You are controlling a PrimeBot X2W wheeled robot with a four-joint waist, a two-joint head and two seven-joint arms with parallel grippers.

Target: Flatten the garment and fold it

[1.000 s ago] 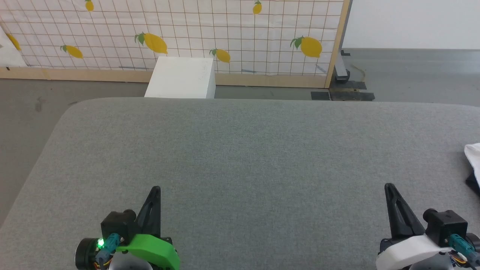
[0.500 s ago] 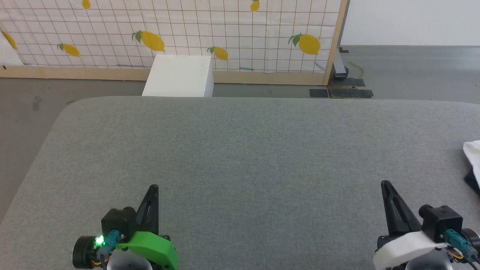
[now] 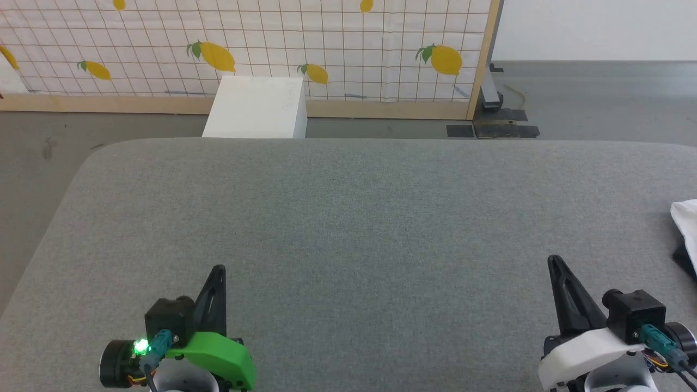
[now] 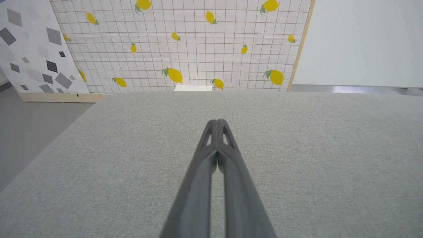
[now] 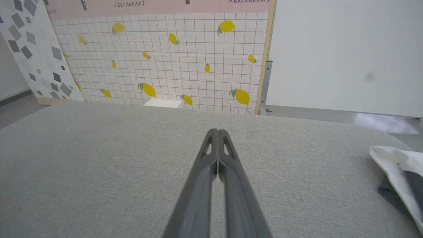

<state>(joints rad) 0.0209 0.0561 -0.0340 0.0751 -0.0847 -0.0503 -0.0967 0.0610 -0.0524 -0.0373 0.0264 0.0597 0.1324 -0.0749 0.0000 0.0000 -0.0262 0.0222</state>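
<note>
The shirt (image 3: 687,219) lies bunched at the far right edge of the grey bench (image 3: 348,218), white cloth with a dark part beneath it; the right wrist view shows it (image 5: 395,163) off to the right of the fingers. The right end effector (image 3: 555,261) sits nearest it, apart from it, fingers pressed together and holding nothing. The left end effector (image 3: 219,270) is well apart on the other side, also fully closed and empty. Beyond the bench stand a white box (image 3: 256,106) and a lemon-print panel (image 3: 326,43).
</note>
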